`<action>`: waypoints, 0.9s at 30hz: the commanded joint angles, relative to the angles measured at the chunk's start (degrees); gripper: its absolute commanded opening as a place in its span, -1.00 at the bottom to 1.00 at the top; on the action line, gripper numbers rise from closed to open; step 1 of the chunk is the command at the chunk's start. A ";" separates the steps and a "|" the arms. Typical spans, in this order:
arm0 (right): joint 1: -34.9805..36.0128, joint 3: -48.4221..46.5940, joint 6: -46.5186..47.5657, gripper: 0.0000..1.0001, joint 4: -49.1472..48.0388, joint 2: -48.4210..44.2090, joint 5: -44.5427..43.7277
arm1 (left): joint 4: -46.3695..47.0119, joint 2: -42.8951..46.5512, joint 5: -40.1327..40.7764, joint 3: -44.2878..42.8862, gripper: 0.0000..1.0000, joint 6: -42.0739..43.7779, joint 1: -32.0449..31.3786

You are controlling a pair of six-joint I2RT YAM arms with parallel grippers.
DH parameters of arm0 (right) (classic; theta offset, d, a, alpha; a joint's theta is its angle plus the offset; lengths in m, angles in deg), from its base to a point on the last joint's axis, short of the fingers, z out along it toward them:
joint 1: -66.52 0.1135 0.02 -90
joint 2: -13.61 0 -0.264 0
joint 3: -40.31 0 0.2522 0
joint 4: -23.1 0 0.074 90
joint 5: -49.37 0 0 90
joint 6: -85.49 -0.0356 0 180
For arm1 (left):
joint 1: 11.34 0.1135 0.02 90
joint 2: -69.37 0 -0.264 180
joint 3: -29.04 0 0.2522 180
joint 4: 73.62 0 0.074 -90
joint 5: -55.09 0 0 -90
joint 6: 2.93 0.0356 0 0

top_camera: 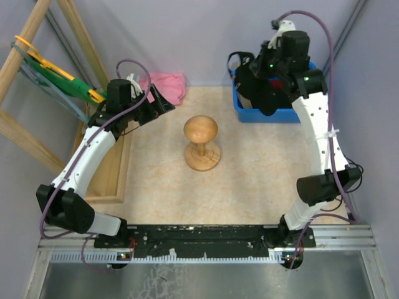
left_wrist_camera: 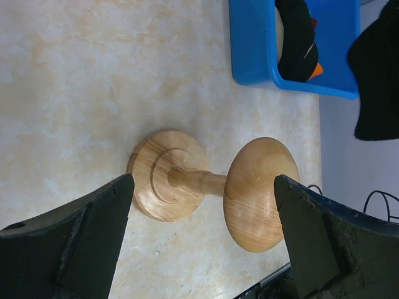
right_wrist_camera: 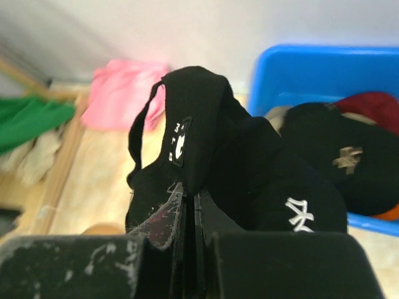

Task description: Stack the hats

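Observation:
My right gripper is shut on the fabric of a black baseball cap with white stitching. It holds the cap in the air over the blue bin. In the bin lie another black hat, a dark red hat and a sliver of orange hat. My left gripper hangs open at the back left and holds nothing. In its wrist view, the left gripper frames the bare wooden hat stand, which stands mid-table.
A pink folded cloth lies against the back wall beside my left gripper. A green garment on a yellow hanger hangs from a wooden rack at the left. A wooden frame borders the table's left side.

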 commanded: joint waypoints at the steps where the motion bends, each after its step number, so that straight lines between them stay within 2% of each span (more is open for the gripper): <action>1: 7.63 4.53 0.53 -1.00 2.53 -5.42 3.72 | -1.17 -0.08 -4.91 -2.20 0.98 -0.12 1.71; 5: 11.95 13.71 -0.32 -1.00 -1.09 -9.80 5.22 | -1.08 1.61 -5.88 -0.58 0.98 -0.40 3.72; 8: 15.46 17.05 -1.06 -1.00 -1.41 -11.10 4.45 | 0.51 2.87 -8.32 1.35 0.98 -1.26 4.76; 22: 27.48 18.48 -1.70 -1.00 -1.97 -9.64 0.38 | 2.52 7.37 -10.24 8.53 0.98 -2.39 5.33; 27: 32.97 19.76 -0.99 -1.00 -3.47 -8.20 -3.81 | 2.97 7.96 -11.47 10.02 0.98 -2.87 5.33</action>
